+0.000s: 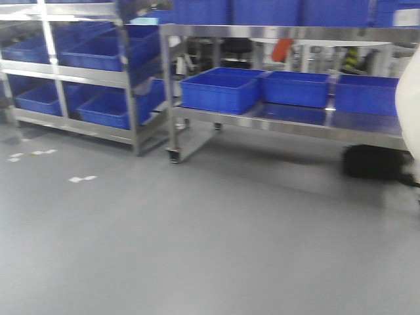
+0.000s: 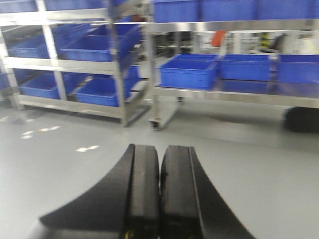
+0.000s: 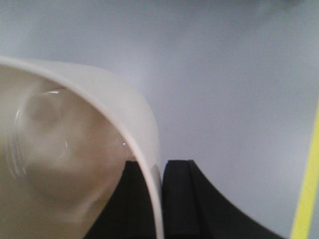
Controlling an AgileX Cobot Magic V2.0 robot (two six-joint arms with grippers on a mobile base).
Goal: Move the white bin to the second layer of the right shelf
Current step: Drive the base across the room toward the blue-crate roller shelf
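Bare left gripper (image 2: pixel 159 155); right gripper (image 3: pixel 160 172) holding the glossy cream-white plastic bin (image 3: pixel 75 149) by its rim.
The left jaws are pressed together with nothing between them, above grey floor (image 2: pixel 249 164); well ahead of them stand stainless-steel racks (image 2: pixel 115 74) carrying blue rectangular plastic crates (image 2: pixel 187 72). The right jaws pinch the bin's wall, one inside and one outside; the tub's hollow lies left of them, a yellow stripe (image 3: pixel 306 174) to their right.

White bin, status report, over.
Left gripper shut, empty. Right gripper shut on white bin rim; bin not yet shelved. Blue crates on the rack ahead.
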